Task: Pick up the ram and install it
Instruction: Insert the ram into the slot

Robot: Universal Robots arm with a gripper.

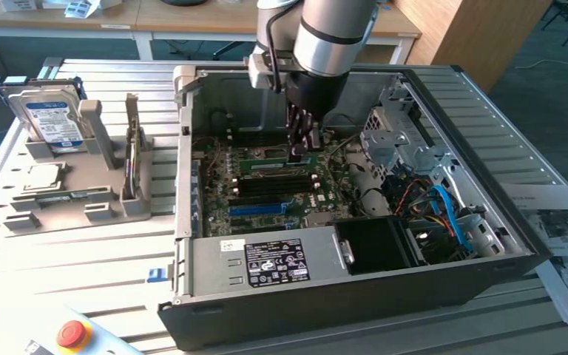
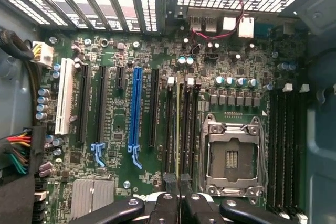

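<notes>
Here we go, looking down into an open black computer case (image 1: 313,314) lying on my slatted metal table (image 1: 67,266). Its green motherboard (image 1: 227,194) faces up, with a silver labelled power supply box (image 1: 264,259) along the near wall and blue cables (image 1: 447,211) curling at the exterior view's right. Up close I see a long blue expansion slot (image 2: 135,108), a white slot (image 2: 64,103) beside it, an empty metal-framed processor socket (image 2: 231,156) and a ribbed silver heatsink (image 2: 92,198). At the exterior view's left, a blue-labelled hard drive (image 1: 52,122) stands upright in a grey fixture (image 1: 106,211), with a square silver processor chip (image 1: 42,177) lying flat on it. A red round button (image 1: 72,334) sits nearest, and printed paper sheets (image 1: 565,237) lie at the right.
</notes>
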